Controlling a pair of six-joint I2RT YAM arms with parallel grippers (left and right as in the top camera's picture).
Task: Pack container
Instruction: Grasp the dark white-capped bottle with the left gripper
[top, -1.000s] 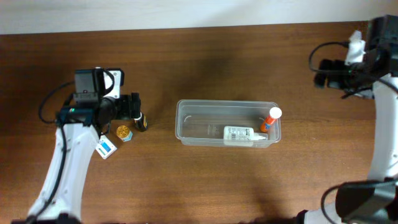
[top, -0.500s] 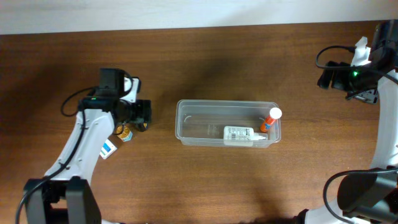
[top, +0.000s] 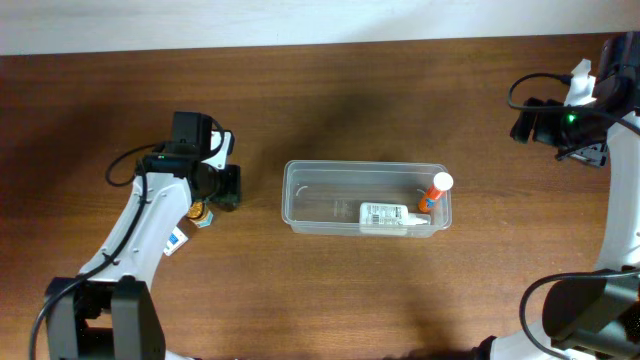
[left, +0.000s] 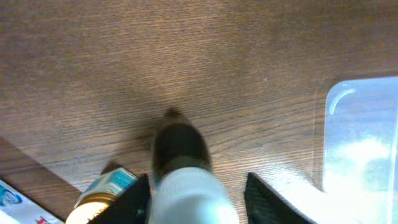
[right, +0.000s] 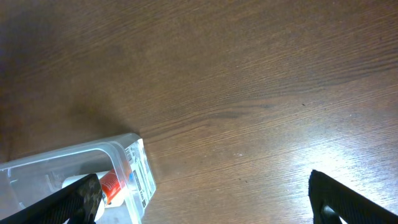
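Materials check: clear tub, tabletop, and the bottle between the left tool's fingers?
Clear rectangular tub: likely thin glossy plastic; see-through, with glints on the rim.
Brown tabletop: wood or wood-look laminate, satin; grain lines, soft glare.
Dark white-capped bottle in the left tool: probably plastic, but blurred.

White arm links (top: 135, 230), blk joints (top: 190, 150), blk cables (top: 522, 84)

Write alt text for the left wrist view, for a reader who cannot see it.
The left pincer is closing around a dark bottle with a white cap, above a wooden table. The clear container shows at the right edge, and a gold-lidded jar at lower left.
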